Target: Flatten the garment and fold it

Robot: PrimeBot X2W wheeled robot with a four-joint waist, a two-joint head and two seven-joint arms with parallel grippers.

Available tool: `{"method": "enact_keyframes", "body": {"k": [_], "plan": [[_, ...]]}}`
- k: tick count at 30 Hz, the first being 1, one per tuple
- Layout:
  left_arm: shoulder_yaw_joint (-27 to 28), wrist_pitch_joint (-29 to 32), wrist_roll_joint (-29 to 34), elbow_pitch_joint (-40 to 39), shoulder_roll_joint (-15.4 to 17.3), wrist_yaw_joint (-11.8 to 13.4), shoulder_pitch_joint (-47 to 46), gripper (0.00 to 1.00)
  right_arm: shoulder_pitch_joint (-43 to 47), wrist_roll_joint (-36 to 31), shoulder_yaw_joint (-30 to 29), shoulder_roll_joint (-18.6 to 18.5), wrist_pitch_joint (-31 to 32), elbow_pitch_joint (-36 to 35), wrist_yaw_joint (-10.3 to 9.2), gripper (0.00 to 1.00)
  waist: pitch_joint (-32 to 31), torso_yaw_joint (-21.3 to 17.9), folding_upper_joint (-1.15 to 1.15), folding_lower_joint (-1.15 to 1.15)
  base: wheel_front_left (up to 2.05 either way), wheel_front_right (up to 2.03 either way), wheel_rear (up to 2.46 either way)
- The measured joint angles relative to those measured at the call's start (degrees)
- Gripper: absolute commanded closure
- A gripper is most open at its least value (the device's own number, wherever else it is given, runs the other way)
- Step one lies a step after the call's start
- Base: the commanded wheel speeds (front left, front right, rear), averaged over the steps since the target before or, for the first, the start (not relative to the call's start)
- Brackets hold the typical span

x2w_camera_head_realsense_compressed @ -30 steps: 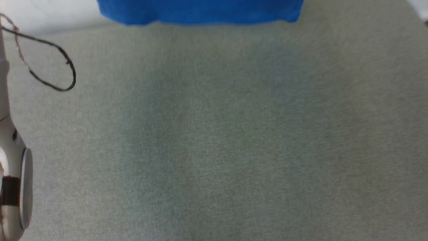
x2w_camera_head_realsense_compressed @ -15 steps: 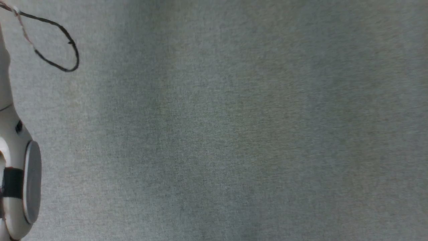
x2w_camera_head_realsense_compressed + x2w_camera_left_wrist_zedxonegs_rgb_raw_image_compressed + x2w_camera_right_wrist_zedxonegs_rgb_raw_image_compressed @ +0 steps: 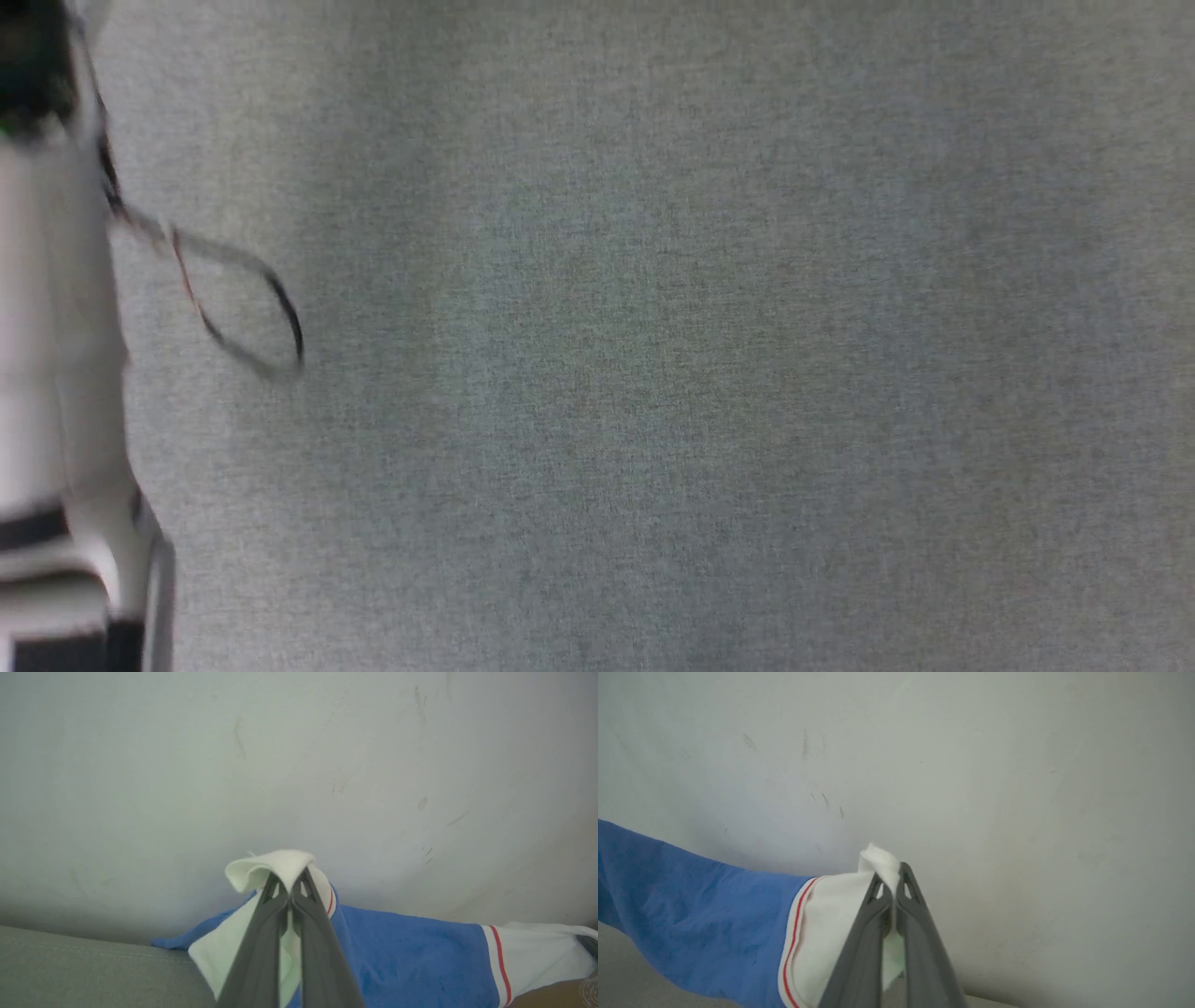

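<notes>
With the left claw (image 3: pixel 292 884) clamped on one white sleeve and the right claw (image 3: pixel 896 877) clamped on the other, the garment (image 3: pixel 406 947) hangs stretched between them before a pale wall (image 3: pixel 299 765), over a grey fabric surface (image 3: pixel 70 970). Its long axis runs sleeve to sleeve, and the blue body spans the middle.

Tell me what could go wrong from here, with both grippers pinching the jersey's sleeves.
1. The left gripper and right gripper each pinch only a small fold of white sleeve at the fingertips; a pull could slip the garment free.
2. The blue cloth sags between them, so it may land creased.
3. The loose cable loop beside the left forearm might snag.
</notes>
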Motion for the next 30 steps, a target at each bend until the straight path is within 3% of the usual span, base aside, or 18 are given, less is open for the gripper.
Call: {"method": "enact_keyframes", "body": {"k": [6,15,21,30], "plan": [[0.29,4.68,-3.38,-14.26,0.47,2.12,19.44,1.00,20.18,3.60,-9.26,2.01,4.49,-14.03,0.00,1.00,-4.35,0.11,0.00,-0.01,0.00,0.00,0.00],[0.32,3.30,-4.38,-28.62,-1.40,5.89,49.11,1.00,49.09,4.28,-18.97,13.34,9.80,-32.27,-0.01,1.00,-12.93,0.11,0.01,-0.02,0.00,0.00,0.00],[-0.91,2.98,-5.39,-31.85,-2.38,6.45,65.58,1.00,63.68,5.34,-21.89,17.55,10.10,-36.28,-0.01,1.00,-18.49,0.18,0.01,-0.02,0.00,0.00,0.00],[-1.21,1.15,-6.92,-34.85,-2.72,5.92,84.05,1.00,85.89,11.28,-22.49,18.31,9.18,-35.65,-0.01,1.00,-25.41,0.75,0.01,-0.02,0.00,0.00,0.00]]}}
